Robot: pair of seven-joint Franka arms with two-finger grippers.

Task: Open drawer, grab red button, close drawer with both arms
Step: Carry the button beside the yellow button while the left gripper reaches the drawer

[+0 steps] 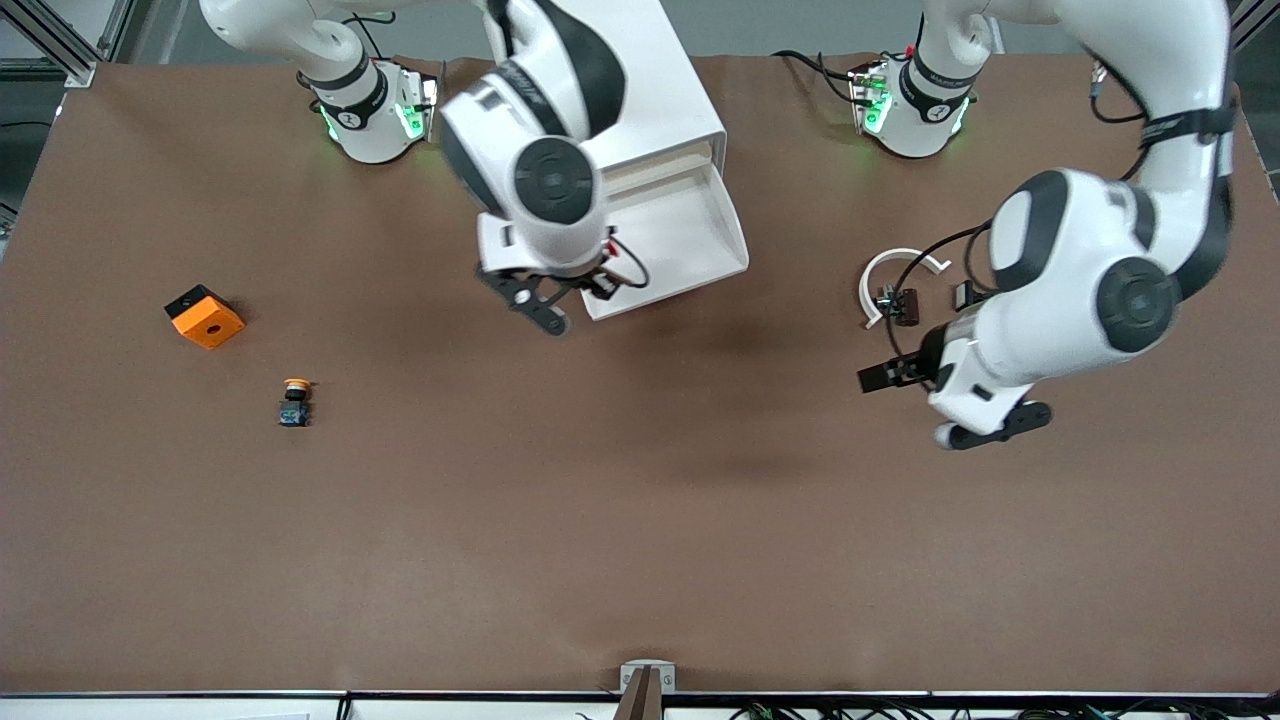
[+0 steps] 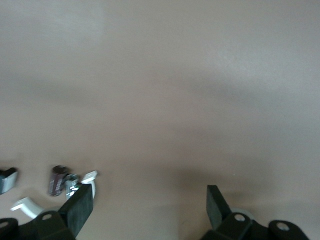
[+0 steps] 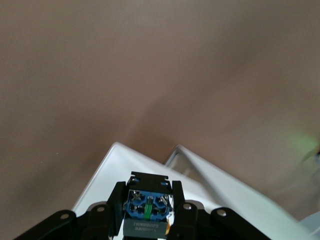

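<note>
The white cabinet (image 1: 672, 95) stands between the two arm bases, and its drawer (image 1: 735, 240) is pulled out toward the front camera. My right gripper (image 1: 560, 298) is over the drawer's front corner at the right arm's end. In the right wrist view this gripper (image 3: 148, 200) is shut on the button (image 3: 148, 210). I see the button's blue base and black body; its cap is hidden. The white drawer (image 3: 220, 182) lies below it. My left gripper (image 1: 915, 405) is open and empty over bare table, as the left wrist view (image 2: 148, 205) shows.
A white curved piece (image 1: 890, 272) with a small dark part (image 1: 902, 304) lies by the left gripper; it also shows in the left wrist view (image 2: 30, 206). A yellow-orange capped button (image 1: 294, 402) and an orange block (image 1: 204, 317) lie toward the right arm's end.
</note>
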